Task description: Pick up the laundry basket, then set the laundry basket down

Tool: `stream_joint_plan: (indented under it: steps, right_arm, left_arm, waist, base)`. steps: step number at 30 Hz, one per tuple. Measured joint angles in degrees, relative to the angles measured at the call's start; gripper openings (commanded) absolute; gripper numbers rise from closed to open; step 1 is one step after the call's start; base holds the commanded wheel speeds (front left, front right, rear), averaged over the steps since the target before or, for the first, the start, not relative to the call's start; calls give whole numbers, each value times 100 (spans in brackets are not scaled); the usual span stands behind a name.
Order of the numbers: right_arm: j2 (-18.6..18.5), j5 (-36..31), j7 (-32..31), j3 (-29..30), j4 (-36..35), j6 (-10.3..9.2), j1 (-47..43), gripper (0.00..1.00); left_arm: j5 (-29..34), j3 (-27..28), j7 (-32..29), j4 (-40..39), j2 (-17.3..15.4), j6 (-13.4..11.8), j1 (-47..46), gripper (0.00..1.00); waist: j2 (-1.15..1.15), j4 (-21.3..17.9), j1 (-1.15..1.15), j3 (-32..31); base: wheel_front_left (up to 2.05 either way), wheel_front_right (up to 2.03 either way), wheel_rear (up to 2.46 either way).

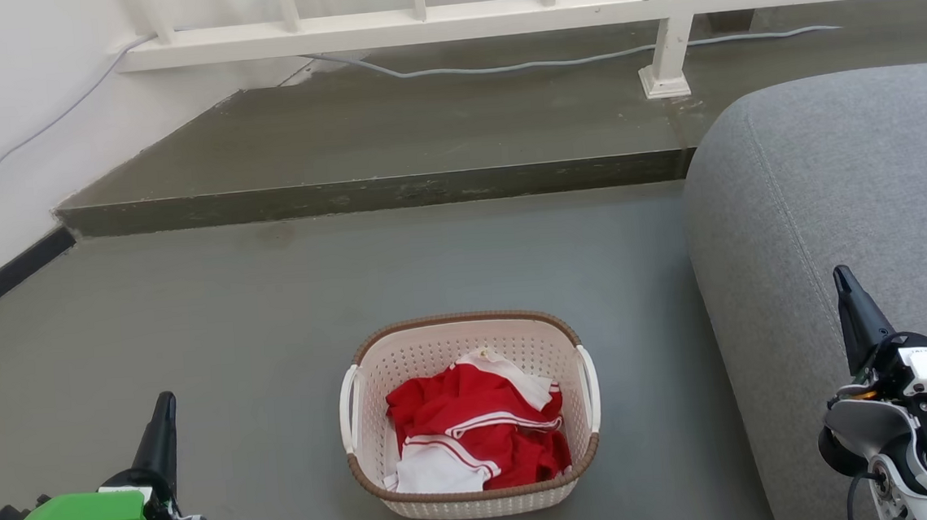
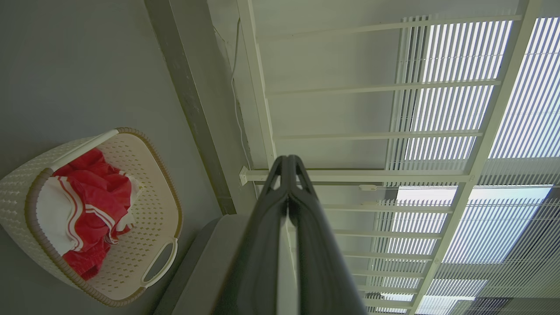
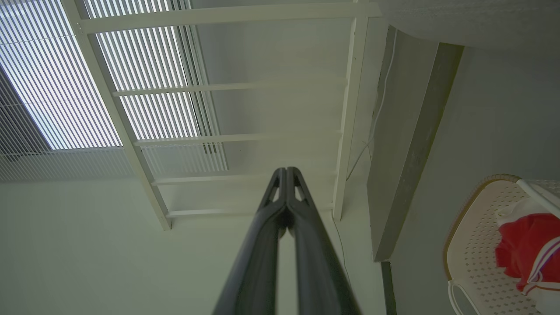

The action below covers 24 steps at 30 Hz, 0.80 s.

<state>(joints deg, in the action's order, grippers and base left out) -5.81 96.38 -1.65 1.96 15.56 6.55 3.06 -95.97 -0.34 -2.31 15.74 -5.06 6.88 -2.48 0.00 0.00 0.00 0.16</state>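
Observation:
The laundry basket [image 1: 429,354] stands on the grey floor at centre front, cream-white and perforated, with a brown woven-look rim and a white handle on each side. Red and white clothes [image 1: 476,434] lie inside it. My left gripper [image 1: 165,403] is at the lower left, well to the left of the basket, fingertips together and holding nothing. My right gripper [image 1: 841,276] is at the lower right, over the sofa's edge, also shut and empty. The basket [image 2: 153,210] also appears at the left of the left wrist view and the basket [image 3: 472,245] at the right of the right wrist view.
A grey sofa [image 1: 842,184] fills the right side, close to the basket's right handle. A raised concrete step [image 1: 377,192] crosses behind the basket, with a white railing [image 1: 430,22] and a grey cable [image 1: 499,67] on it. A white wall [image 1: 5,121] bounds the left.

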Motion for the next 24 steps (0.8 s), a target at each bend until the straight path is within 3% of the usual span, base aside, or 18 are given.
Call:
stream_joint_plan:
  steps: [24]
  right_arm:
    - [4, 0, -4, 20, 26, 9, 2, 0]
  left_arm:
    - [0, 8, -18, 14, 1, 1, -7, 0]
  waist:
    - [0, 0, 0, -1]
  base:
    - [0, 0, 0]
